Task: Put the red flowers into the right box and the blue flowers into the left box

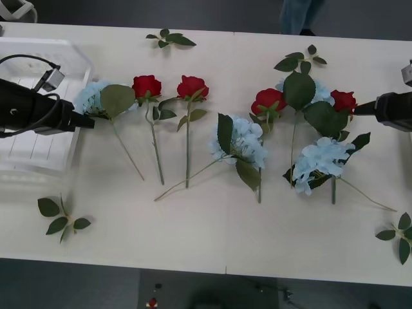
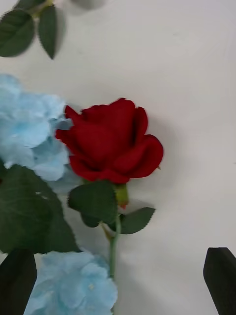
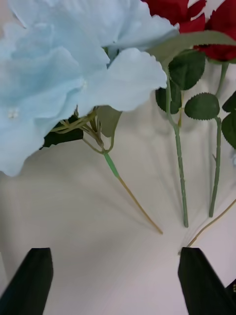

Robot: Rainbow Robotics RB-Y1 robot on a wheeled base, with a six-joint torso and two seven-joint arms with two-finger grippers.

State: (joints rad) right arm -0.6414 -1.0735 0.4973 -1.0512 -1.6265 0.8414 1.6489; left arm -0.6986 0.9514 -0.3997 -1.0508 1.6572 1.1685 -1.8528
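Note:
Several red flowers lie on the white table: two roses (image 1: 147, 85) (image 1: 192, 86) left of centre, one (image 1: 268, 100) right of centre and one (image 1: 343, 100) far right. Blue flowers lie at the far left (image 1: 93, 96), in the centre (image 1: 241, 141) and at the right (image 1: 322, 158). My left gripper (image 1: 89, 121) is open just beside the leftmost blue flower (image 3: 64, 74), its black fingers (image 3: 29, 280) apart over the stem. My right gripper (image 1: 358, 109) is open next to the far-right rose (image 2: 110, 142), holding nothing. The left box (image 1: 38, 48) stands at the far left. The right box is out of view.
Flowerless green leaf sprigs lie at the back (image 1: 170, 38), the back right (image 1: 302, 59), the front left (image 1: 61, 219) and the front right edge (image 1: 399, 235). Bare table stretches along the front edge.

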